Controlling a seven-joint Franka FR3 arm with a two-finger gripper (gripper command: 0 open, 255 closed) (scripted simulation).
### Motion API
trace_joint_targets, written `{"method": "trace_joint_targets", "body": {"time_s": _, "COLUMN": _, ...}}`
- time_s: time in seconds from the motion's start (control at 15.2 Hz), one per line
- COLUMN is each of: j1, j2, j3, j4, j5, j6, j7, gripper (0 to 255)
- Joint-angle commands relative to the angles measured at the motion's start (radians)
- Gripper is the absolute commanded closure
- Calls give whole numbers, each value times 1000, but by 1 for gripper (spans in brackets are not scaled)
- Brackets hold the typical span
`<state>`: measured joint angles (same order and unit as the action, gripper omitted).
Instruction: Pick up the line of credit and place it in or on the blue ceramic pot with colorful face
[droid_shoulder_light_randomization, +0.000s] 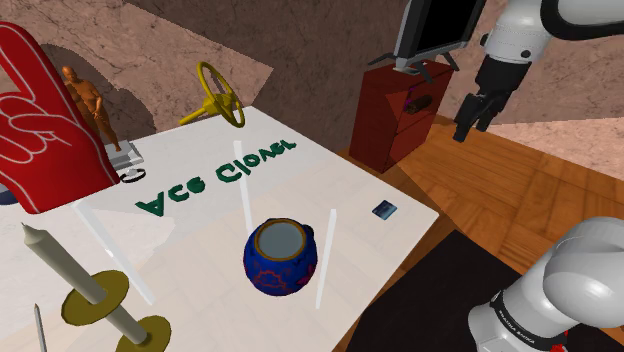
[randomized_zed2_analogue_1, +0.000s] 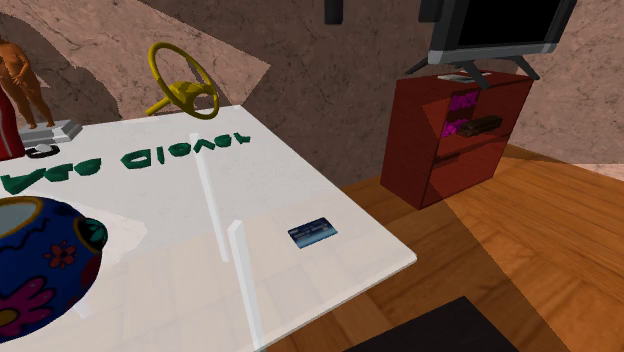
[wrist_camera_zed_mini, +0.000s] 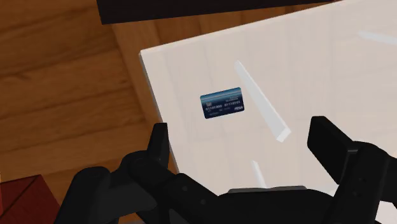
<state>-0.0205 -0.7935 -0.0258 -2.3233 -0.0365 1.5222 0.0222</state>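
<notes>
Well apart from the card (wrist_camera_zed_mini: 222, 105), the claw (wrist_camera_zed_mini: 242, 132) stands wide open, empty.

You have bare table (droid_shoulder_light_randomization: 350, 180) all around the card (droid_shoulder_light_randomization: 385, 210), open from above. A thin white table leg shows through the tabletop between it and the blue pot (droid_shoulder_light_randomization: 281, 257). A second leg shows through just beyond the pot.

Blue pot (randomized_zed2_analogue_1: 40, 265) is cut by the second exterior view's left edge, so only part of its painted side shows. The print on the card (wrist_camera_zed_mini: 222, 105) is too small to read. Wooden figure (randomized_zed2_analogue_1: 25, 90) is partly cropped at that same left edge. TV (droid_shoulder_light_randomization: 435, 25) is cropped by the top edge in both exterior views. Red foam hand (droid_shoulder_light_randomization: 45, 110) runs off the shoulder view's left edge. Candle holder (droid_shoulder_light_randomization: 95, 298) is cut at the bottom edge.
</notes>
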Motion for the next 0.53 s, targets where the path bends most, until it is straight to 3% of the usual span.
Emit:
{"method": "trace_joint_targets", "body": {"time_s": 0.0, "j1": 0, "j2": 0, "j3": 0, "j4": 0, "j5": 0, "j6": 0, "j7": 0, "gripper": 0}}
{"method": "trace_joint_targets", "body": {"time_s": 0.46, "j1": -79, "j2": 213, "j3": 7, "j4": -50, "j5": 144, "j6": 141, "j7": 284, "gripper": 0}}
